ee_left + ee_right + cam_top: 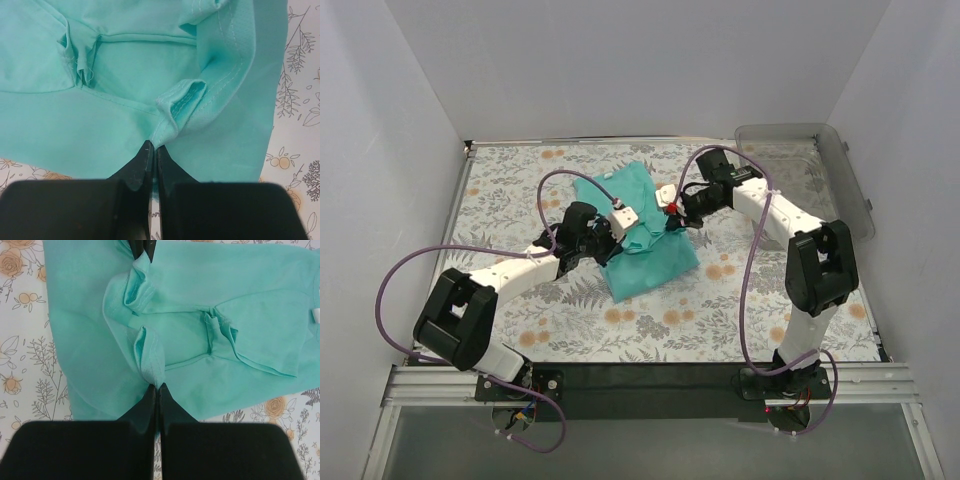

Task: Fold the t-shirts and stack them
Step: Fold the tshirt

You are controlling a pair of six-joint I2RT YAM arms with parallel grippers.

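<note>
Where the left gripper (151, 148) pinches, the soft teal t-shirt (100, 125) puckers.

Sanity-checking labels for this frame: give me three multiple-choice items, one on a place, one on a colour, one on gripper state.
1. Where on the table is the clear bin?
A near left corner; B far right corner; C centre
2. What colour is the t-shirt?
A red; B white; C teal
3. How do the left gripper and right gripper stand?
A both shut on t-shirt fabric; B both open; C left shut, right open

Key: 1 B, the top view shows it at the far right. 2 C, it is teal in every view. 3 A, each wrist view shows the jaws pinched on a fold.
</note>
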